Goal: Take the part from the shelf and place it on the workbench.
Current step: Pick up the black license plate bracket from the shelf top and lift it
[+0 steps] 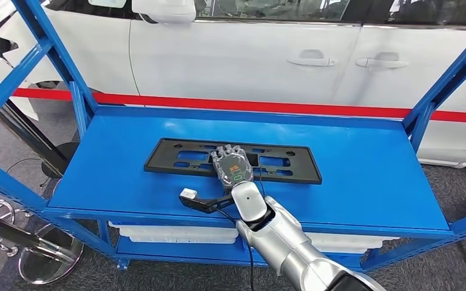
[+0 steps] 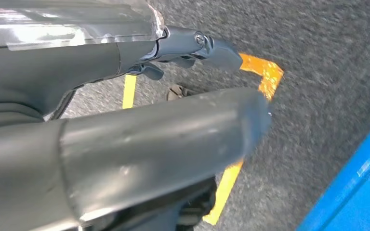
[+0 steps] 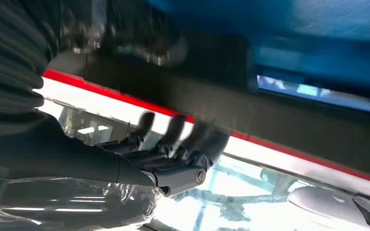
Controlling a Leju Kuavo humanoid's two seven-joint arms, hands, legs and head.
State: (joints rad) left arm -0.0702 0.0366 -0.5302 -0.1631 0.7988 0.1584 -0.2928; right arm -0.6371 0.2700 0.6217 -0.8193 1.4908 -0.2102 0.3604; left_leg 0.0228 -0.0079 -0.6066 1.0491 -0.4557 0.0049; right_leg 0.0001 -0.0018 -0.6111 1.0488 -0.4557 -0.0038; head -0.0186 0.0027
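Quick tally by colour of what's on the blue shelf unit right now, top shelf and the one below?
Black: 1, the long black part on the top shelf, under the right hand.
White: 2, white trays on the lower shelf, the second partly behind the arm.
Total: 3.

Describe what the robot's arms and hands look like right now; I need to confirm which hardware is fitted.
The right arm is silver with rounded, jointed segments and a thin black cable along it. The right hand has a clear back cover showing orange and green markings, with dark grey fingers. A small black bracket with a white tip juts from the wrist. The left hand shows a thick grey thumb, a clear cover and dark fingers.
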